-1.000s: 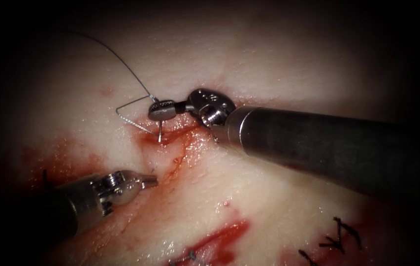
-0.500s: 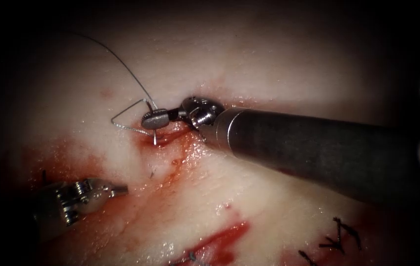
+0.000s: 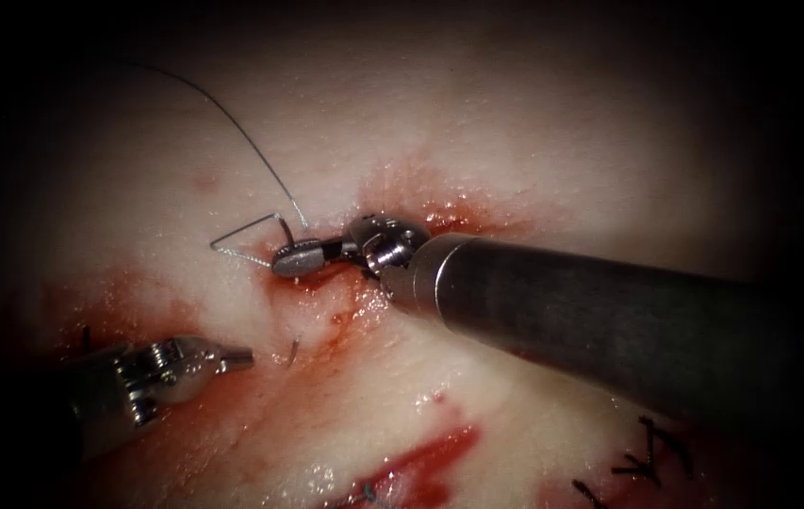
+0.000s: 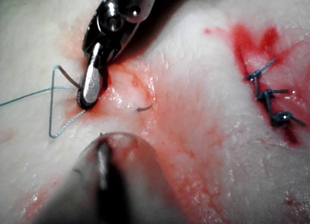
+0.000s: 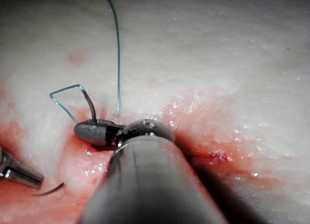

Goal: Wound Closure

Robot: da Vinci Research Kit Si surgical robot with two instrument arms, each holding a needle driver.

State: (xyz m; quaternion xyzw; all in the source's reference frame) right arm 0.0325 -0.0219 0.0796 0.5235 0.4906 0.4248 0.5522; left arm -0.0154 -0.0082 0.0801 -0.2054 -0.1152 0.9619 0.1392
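Since the earlier frames, the right arm's steel needle driver (image 3: 300, 256) has pressed lower into the red-stained cut (image 3: 345, 302) in the pale pork tissue (image 3: 533, 141), and the curved steel needle (image 3: 283, 226) has rotated: its shaft no longer hangs below the jaws, and a short tip (image 3: 292, 353) now stands out of the tissue on the cut's left side. Over the same interval the left arm's needle driver (image 3: 237, 357) drew back leftward, then edged slightly right again.

Right tool: jaws are clamped on the needle close to its tail end, where the thin blue-grey thread (image 3: 232, 123) joins. In the right wrist view, the needle's tail portion (image 5: 88, 104) arches up out of the closed jaws (image 5: 96, 132), and the middle of the curve is buried in the tissue. The thread forms a small triangular loop (image 3: 232, 238) just left of the jaws, then runs away up and left across the tissue.

Left tool: jaws are together and hold nothing; the tip lies just beside the emerged needle point, apart from it. In the right wrist view, that tool's tip (image 5: 22, 174) sits near the exposed point (image 5: 51, 189).

Red fluid (image 3: 420, 462) pools lower on the tissue. Dark finished stitches (image 3: 651, 452) lie at lower right, seen also in the left wrist view (image 4: 269, 95).
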